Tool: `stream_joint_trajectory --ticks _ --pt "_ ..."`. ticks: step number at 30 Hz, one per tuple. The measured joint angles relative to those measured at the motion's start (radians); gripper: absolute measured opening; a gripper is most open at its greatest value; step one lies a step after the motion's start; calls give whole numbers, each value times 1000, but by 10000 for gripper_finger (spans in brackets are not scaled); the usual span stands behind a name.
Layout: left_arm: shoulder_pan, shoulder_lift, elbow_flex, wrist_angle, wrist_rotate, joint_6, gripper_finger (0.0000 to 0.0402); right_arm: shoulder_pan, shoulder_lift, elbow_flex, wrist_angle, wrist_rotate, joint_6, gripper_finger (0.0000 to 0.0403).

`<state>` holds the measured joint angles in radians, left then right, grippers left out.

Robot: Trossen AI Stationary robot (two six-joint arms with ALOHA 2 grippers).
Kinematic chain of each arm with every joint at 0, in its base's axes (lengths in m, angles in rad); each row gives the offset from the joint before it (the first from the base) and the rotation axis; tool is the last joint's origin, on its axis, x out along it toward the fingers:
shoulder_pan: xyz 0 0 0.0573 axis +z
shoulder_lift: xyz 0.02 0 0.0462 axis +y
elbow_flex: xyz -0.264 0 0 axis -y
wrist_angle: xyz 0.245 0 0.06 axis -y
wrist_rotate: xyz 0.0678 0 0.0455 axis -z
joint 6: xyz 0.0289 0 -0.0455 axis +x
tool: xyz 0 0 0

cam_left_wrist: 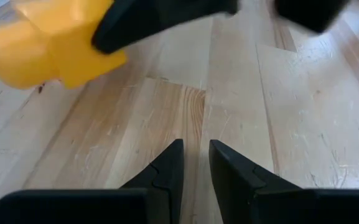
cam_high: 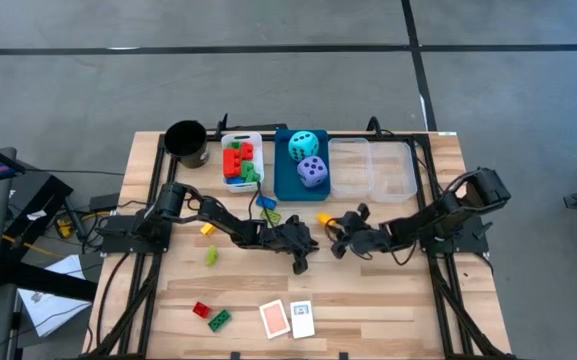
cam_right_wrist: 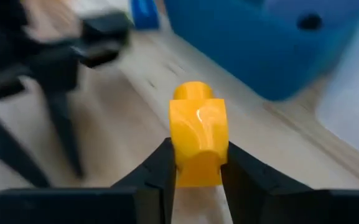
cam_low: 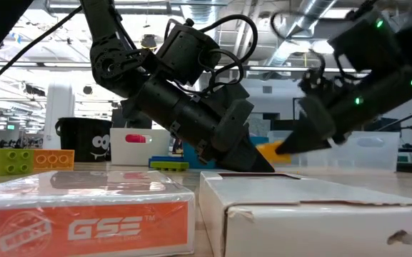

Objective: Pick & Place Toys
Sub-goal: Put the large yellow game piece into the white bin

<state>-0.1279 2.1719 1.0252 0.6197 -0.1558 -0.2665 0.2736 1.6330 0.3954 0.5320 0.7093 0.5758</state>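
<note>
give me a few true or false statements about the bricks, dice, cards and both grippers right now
1. The right gripper has its fingers shut on an orange brick. True.
2. The left gripper holds a green brick. False: its fingers are nearly together with nothing between them.
3. The cyan die and purple die sit in the blue bin. True.
4. The two cards lie in the clear bin. False: they lie on the table near its front edge.
5. The white bin holds red bricks. True.
6. The black cup lies tipped over at the table's centre. False: it stands upright at the back left corner.
</note>
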Motion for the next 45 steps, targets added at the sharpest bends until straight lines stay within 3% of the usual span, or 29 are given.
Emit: stream_joint_trajectory --ticks 6,15,18,22,26,30,36,39,45 --pt "0 0 0 -3 0 0 71 56 -102 30 5 51 -86 117" --pt "-2 -10 0 -21 64 0 71 179 -358 43 -67 306 -251 114" --pt "-19 -44 -3 -66 127 -2 71 164 -432 43 -68 352 -333 114" --pt "-47 -167 -4 -199 156 47 68 105 -507 43 -73 339 -390 114" --pt "-81 -345 -2 -420 12 71 58 33 -544 43 -76 274 -422 114" --pt "-156 -540 -5 -586 -248 71 48 -43 -549 43 -76 123 -426 114" --pt "-282 -790 -107 -591 -605 45 33 -147 -547 43 -42 -95 -427 113" --pt "-326 -889 -189 -595 -673 -30 27 -175 -531 43 -11 -153 -428 113" --pt "-340 -1031 -371 -565 -682 -162 20 -198 -479 43 41 -275 -430 113"
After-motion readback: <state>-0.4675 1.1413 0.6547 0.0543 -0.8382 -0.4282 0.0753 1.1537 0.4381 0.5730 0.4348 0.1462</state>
